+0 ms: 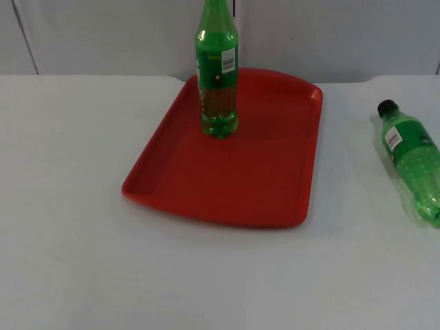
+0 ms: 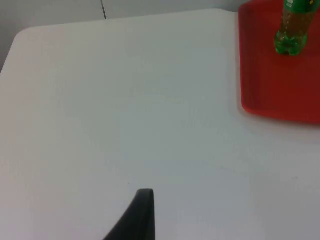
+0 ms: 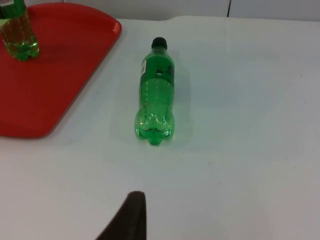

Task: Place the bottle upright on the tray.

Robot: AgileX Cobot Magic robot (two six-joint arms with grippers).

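A red tray (image 1: 275, 185) lies in the middle of the white table. One green bottle (image 1: 218, 75) with a green label stands upright on the tray's far part, also seen from the left wrist (image 2: 291, 30) and the right wrist (image 3: 17, 35). A second green bottle (image 1: 414, 159) with a black cap lies on its side on the table right of the tray, cap pointing away. My right gripper (image 3: 131, 220) hangs above the table short of this lying bottle (image 3: 156, 95), apart from it. My left gripper (image 2: 142, 217) is over bare table left of the tray (image 2: 280, 90).
The table ends at a grey partition wall (image 1: 103, 34) behind the tray. White table top (image 1: 69, 206) stretches left of and in front of the tray.
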